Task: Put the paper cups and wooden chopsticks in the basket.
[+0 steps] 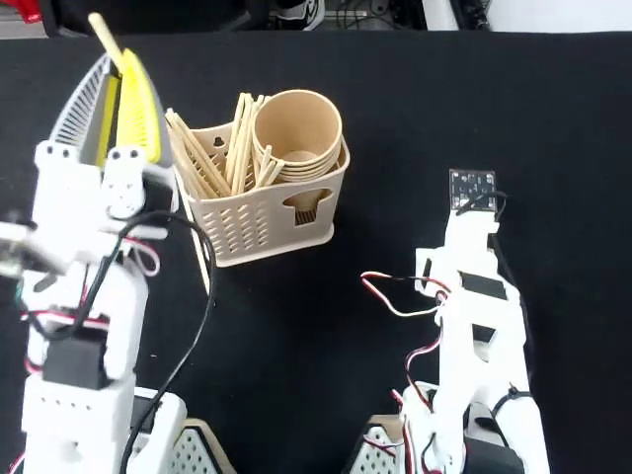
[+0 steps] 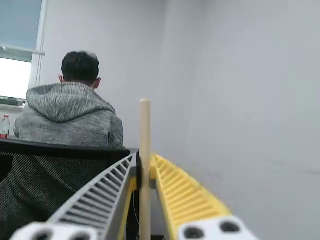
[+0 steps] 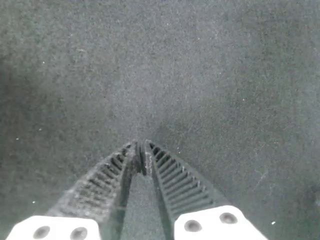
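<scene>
Your left end effector [image 2: 145, 159] grips one chopstick [image 2: 145, 125], raised beside the basket [image 1: 267, 212], which holds stacked cups [image 1: 298, 128] and more chopsticks [image 1: 197, 158]. Your right end effector [image 3: 141, 150] is closed, empty, over the black tabletop [image 3: 210, 70].

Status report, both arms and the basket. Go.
Left gripper shut on one chopstick, up beside basket. Right gripper shut, empty, over table. Cups and other chopsticks in basket. Nothing blocking.

Basket [image 1: 267, 217] packed with chopsticks [image 1: 202, 158] and cups [image 1: 296, 128], left arm [image 1: 84, 276] tight beside it, room over table [image 1: 395, 118] beyond
</scene>
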Controlling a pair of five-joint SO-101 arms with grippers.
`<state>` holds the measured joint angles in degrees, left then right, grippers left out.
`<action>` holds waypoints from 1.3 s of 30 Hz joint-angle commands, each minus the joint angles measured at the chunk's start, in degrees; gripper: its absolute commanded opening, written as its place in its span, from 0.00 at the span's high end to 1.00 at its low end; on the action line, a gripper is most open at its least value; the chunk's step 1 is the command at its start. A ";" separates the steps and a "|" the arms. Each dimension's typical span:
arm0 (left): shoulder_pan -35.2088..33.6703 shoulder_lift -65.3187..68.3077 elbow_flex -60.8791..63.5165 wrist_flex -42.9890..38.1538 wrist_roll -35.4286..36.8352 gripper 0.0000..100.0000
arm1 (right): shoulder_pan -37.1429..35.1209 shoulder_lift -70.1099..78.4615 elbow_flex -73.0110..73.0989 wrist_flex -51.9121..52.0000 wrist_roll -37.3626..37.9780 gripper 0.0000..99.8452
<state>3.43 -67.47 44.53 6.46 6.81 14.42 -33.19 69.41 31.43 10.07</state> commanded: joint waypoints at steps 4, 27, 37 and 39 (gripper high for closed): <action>-4.09 3.08 4.88 -8.18 5.54 0.97 | -0.62 -0.13 -0.13 -0.88 0.70 0.98; -6.37 9.05 -0.92 -20.22 5.89 0.97 | -0.62 -0.13 -0.13 -0.88 0.70 0.98; -3.03 17.49 2.59 -17.76 5.36 0.97 | -0.62 -0.13 -0.22 -0.97 0.70 0.98; -3.03 16.62 4.70 -16.62 5.80 0.97 | -0.62 -0.13 -0.22 -0.97 0.70 0.98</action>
<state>-0.35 -50.24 47.34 -11.74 12.44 14.42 -33.19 69.41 31.43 10.07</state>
